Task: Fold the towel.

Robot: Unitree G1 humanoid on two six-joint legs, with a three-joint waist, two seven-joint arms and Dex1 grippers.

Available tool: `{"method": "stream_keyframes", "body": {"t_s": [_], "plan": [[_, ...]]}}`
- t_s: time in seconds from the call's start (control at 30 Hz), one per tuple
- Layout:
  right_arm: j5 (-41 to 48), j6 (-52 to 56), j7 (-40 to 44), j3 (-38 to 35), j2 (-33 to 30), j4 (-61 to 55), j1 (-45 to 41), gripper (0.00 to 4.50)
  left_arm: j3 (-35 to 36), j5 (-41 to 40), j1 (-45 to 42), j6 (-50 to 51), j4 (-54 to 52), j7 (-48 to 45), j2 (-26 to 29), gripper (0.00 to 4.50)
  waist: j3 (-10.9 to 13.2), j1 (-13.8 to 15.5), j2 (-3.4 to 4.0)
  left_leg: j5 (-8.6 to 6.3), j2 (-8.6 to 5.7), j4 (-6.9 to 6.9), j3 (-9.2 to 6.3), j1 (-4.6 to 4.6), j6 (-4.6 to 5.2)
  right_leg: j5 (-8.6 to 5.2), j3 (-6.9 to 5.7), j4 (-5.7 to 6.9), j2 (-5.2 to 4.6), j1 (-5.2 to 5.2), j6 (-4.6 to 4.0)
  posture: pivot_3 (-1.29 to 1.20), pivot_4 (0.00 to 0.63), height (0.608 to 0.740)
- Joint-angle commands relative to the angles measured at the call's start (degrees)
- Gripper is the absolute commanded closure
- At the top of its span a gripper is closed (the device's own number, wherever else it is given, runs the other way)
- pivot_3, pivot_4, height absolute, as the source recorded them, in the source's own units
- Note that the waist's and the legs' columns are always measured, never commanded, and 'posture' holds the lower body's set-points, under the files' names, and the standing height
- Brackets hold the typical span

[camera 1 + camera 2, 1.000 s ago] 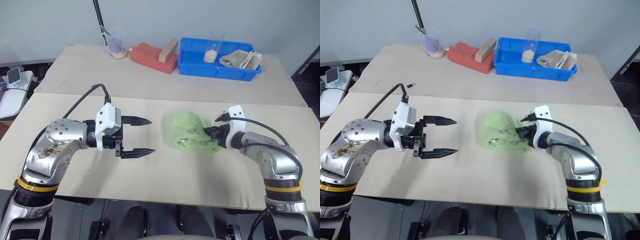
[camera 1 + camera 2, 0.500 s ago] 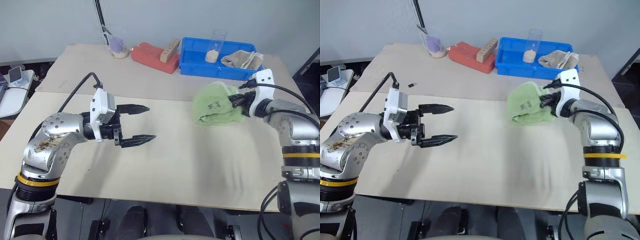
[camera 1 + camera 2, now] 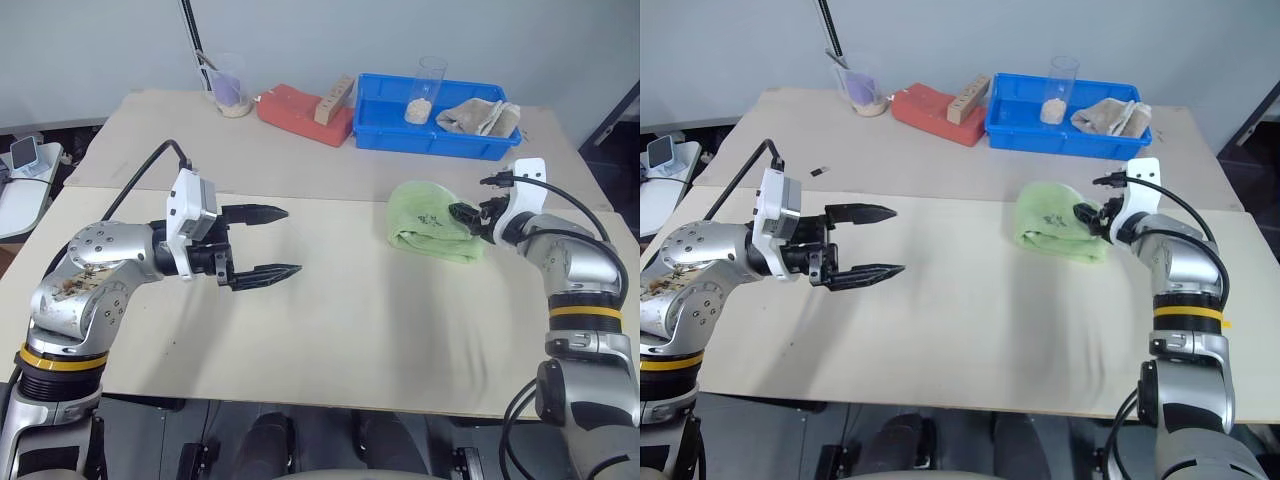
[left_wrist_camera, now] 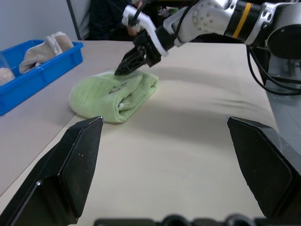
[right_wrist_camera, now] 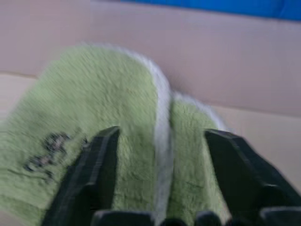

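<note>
The towel (image 3: 425,218) is a light lime-green cloth with white edging and a small dark logo. It lies bunched in a thick fold on the right part of the beige table (image 3: 340,330). My right gripper (image 3: 458,213) is at the towel's right end with its fingers (image 5: 101,165) spread open over the white-edged fold (image 5: 162,122), gripping nothing. My left gripper (image 3: 265,240) hovers open and empty over the table's left part, pointing toward the towel (image 4: 110,94) from well apart.
On the rear table stands a blue bin (image 3: 385,138) holding a glass of grains (image 3: 428,88) and a beige-grey rag (image 3: 482,116). Left of the bin are a red block (image 3: 295,108), a wooden piece (image 3: 335,98) and a plastic cup (image 3: 232,95). A seam (image 3: 300,196) joins the two tables.
My right gripper carried the towel to the right and farther away, lowered it onto the table and opened. The left arm barely moved.
</note>
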Motion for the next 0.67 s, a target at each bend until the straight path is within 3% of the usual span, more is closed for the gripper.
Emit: {"method": "stream_keyframes", "body": {"t_s": [0.03, 0.2, 0.3, 0.47, 0.67], "plan": [[2.6, 0.7, 3.2, -2.4, -3.4, -8.1, -0.5, 0.01, 2.8, 3.9, 2.0, -0.6, 0.4, 2.4, 3.3, 0.0, 0.0, 0.0, 0.02, 0.0, 0.0, 0.0, 0.0, 0.0, 0.0, 0.0, 0.0, 0.0, 0.0, -0.01, 0.0, 0.0, 0.15, 0.714], [5.3, -5.2, 22.0, 1.2, -14.0, -22.6, 7.7, 0.01, 7.9, 10.0, 7.8, -0.5, 1.6, 5.4, 9.8, 0.0, 0.1, 0.3, 0.15, 0.0, 0.03, -0.07, -0.01, -0.07, 0.0, -0.01, -0.04, -0.03, 0.01, -0.12, 0.01, 0.0, 0.15, 0.714], [4.6, -9.7, 28.9, 2.4, -19.6, -27.7, 13.0, 0.01, 11.8, 12.9, 13.5, -2.5, 0.8, 6.0, 12.6, 0.0, 0.1, 0.4, 0.15, -0.02, 0.09, -0.08, 0.0, -0.02, 0.03, -0.01, -0.09, -0.05, 0.02, -0.07, 0.01, 0.0, 0.15, 0.714], [5.3, -14.8, 34.0, -0.3, -23.6, -31.2, 20.1, 0.01, 19.3, 12.5, 19.5, -1.2, 1.5, 6.6, 13.2, 0.0, 0.1, 0.5, 0.13, -0.02, 0.09, -0.05, 0.11, 0.07, 0.02, -0.04, -0.08, -0.04, -0.07, -0.02, 0.0, 0.0, 0.15, 0.714], [4.6, -18.3, 34.5, -1.7, -23.2, -30.7, 24.0, 0.01, 23.1, 10.5, 22.8, 0.6, -0.3, 5.7, 12.8, 0.0, 0.1, 0.6, 0.12, -0.02, 0.1, -0.05, 0.19, 0.13, 0.02, -0.06, -0.08, -0.01, -0.09, 0.0, -0.02, 0.0, 0.15, 0.714]]}}
